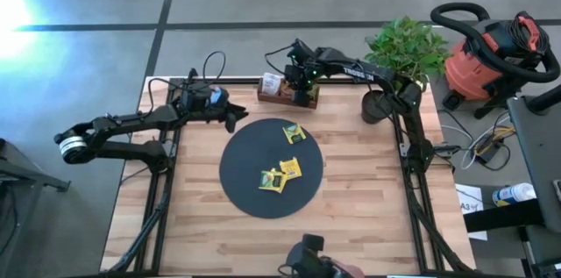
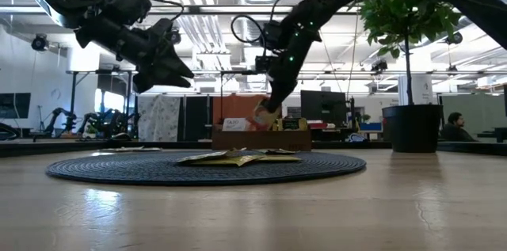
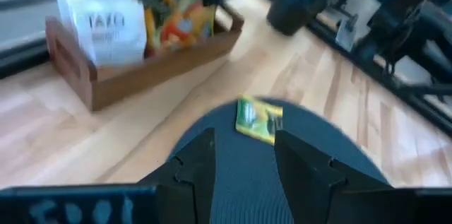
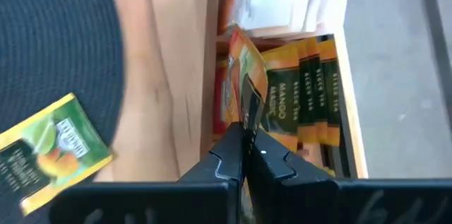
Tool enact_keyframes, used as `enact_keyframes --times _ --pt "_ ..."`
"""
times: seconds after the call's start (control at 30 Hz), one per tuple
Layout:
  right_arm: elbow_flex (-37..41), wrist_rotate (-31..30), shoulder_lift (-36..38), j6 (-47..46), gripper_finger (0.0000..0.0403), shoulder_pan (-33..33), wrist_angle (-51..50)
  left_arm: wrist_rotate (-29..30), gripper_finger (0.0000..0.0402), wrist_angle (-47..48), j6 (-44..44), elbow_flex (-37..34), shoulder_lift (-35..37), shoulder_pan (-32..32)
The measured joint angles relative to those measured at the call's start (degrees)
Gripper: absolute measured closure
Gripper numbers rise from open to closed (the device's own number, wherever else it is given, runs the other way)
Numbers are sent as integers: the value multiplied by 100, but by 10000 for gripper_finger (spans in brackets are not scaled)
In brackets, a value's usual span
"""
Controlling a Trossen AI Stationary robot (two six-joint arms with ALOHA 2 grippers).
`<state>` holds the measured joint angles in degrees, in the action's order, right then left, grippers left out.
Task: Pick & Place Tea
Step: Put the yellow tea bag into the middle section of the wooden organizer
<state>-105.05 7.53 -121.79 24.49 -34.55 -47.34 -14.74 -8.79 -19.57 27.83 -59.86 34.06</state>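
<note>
**Right claw pinching a packet at the tray; left claw idle and spread**

Working from the left of the table, I find the left gripper (image 1: 233,117) hanging above the far-left edge of the black disc (image 1: 250,181), its two fingers standing apart with nothing between them. Its wrist view looks past those fingers at a yellow-green packet (image 3: 258,119) lying flat on the disc.

On the disc itself I count three tea packets (image 1: 280,175): one toward the far side and two close together near the middle. All lie flat and apart from either claw.

Further right, at the far edge of the table, sits the wooden tray (image 1: 273,96), with white packets in one compartment and rows of orange-yellow packets standing on edge in the other. The right gripper (image 4: 246,155) is down over the tray, fingers closed together on the top edge of one orange packet (image 4: 247,86), which stands raised above its neighbours.

My assessment: these packets are very light, thin and flexible, with a smooth wrapper that may slip or buckle. An edge pinch on an upstanding packet is the sound hold; a packet lying flat on the disc offers little to catch. I judge a neighbouring packet could drag out with this one.
</note>
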Motion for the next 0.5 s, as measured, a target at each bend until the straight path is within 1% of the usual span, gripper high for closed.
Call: enact_keyframes --times 0.13,0.23,0.3,0.37,0.5 --pt "-336 18 -9 -2 394 82 -448 206 262 -661 55 -2 -7 5" --pt "-693 93 -5 -5 394 254 -681 492 262 -1308 204 0 -150 27" --pt "-948 350 -5 -91 394 407 -741 530 262 -1732 212 0 -384 66" --pt "-1187 534 5 -232 394 575 -791 594 262 -1939 205 72 -717 72" --pt "-1489 555 17 -513 394 897 -804 592 262 -2060 119 475 -1419 70"
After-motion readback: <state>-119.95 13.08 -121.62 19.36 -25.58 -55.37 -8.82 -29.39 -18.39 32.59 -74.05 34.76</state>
